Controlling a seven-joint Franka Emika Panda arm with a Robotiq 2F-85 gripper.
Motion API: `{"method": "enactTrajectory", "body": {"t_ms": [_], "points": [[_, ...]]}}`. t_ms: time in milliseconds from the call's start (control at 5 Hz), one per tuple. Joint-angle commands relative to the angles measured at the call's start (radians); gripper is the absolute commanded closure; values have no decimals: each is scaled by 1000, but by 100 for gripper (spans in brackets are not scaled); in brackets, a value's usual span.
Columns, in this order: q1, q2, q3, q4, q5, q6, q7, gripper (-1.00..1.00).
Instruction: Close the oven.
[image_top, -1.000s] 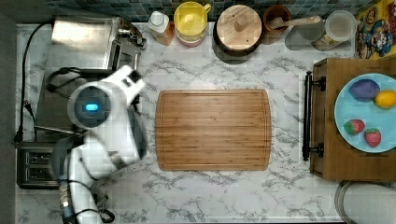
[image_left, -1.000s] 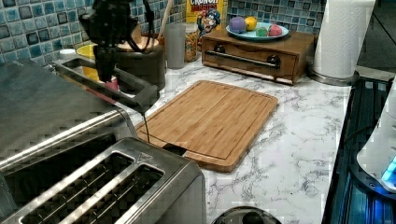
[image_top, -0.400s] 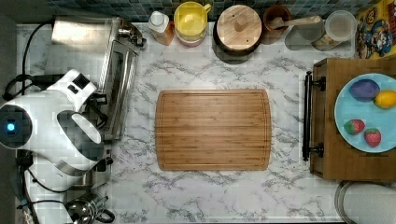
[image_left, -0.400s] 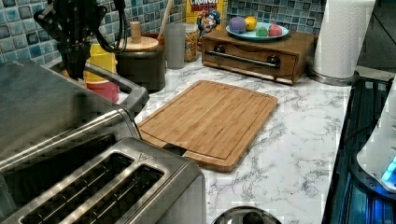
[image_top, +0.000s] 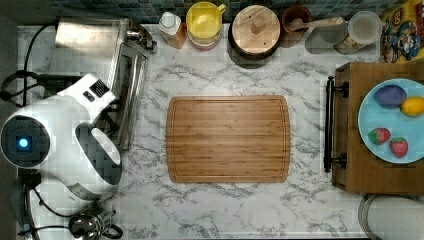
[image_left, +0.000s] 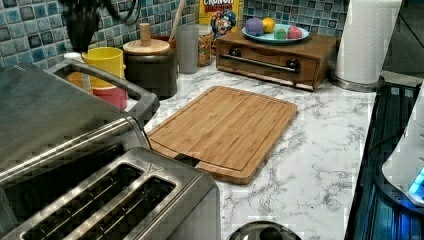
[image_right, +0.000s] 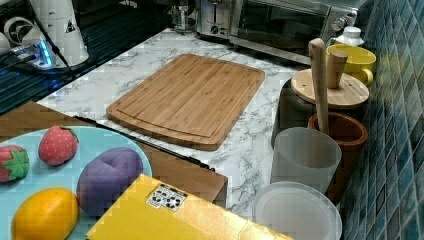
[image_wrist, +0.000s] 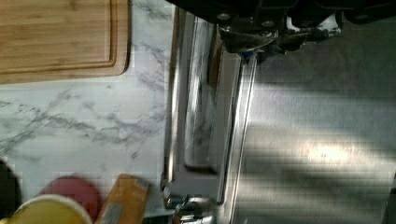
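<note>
— While the black robot gripper (image_wrist: 275, 39) hangs over the big shiny steel oven (image_top: 85, 45), upper left in the top view, what could go wrong?
— I cannot tell if it grips anything. The oven's glass door (image_top: 131, 85) looks almost up. Without a firm push, it may drop open.

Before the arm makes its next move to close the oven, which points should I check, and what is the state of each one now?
1. Oven door is raised upright: ok, as the right view shows it.
2. Door is pressed fully against the frame: cannot tell.
3. Gripper is free of the handle: ok, it hangs above the oven, apart from the bar, in the left view.
4. Nothing stands in front of the door: ok, bare countertop separates it from the cutting board.
5. Power cord is away from the arm: cannot tell, it runs close beside it.
</note>
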Motion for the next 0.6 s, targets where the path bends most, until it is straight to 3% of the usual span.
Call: {"method": "enactTrajectory", "body": {"t_ms": [200,600], "points": [[-39,-87,1,48,39,38,-55,100],[-33,-87,-5,48,39,38,-55,100]]}}
